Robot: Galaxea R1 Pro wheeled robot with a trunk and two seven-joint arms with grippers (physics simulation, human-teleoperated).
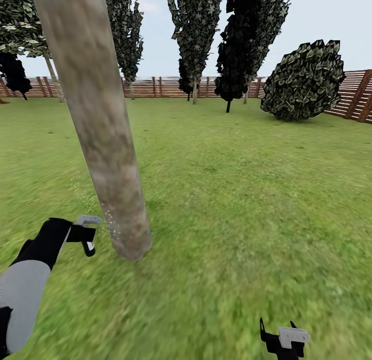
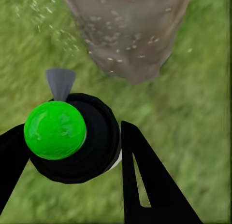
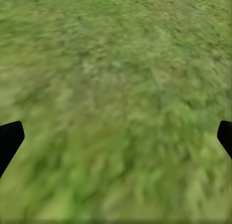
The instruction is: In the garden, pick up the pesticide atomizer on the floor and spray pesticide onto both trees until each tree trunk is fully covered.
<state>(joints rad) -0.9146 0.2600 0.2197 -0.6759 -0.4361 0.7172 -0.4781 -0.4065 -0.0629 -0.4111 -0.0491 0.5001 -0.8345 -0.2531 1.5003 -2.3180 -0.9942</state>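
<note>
A thick, mottled grey-brown tree trunk (image 1: 106, 143) rises close in front of me at the left, leaning slightly. My left gripper (image 1: 85, 236) is shut on the pesticide atomizer (image 1: 89, 220), held low beside the trunk's base. In the left wrist view the atomizer (image 2: 72, 137) shows its dark round top with a green dot, and its grey nozzle (image 2: 60, 84) points at the trunk (image 2: 130, 35). Fine pale droplets speckle the bark and the air near it. My right gripper (image 1: 283, 340) hangs open over bare grass, its fingertips (image 3: 9, 139) spread wide.
Open lawn stretches to the right and ahead. A slatted brown fence (image 1: 356, 93) closes the back, with several dark trees (image 1: 196, 34) and a round bush (image 1: 305, 80) before it. Another pale slanted trunk (image 1: 54, 80) stands far back at the left.
</note>
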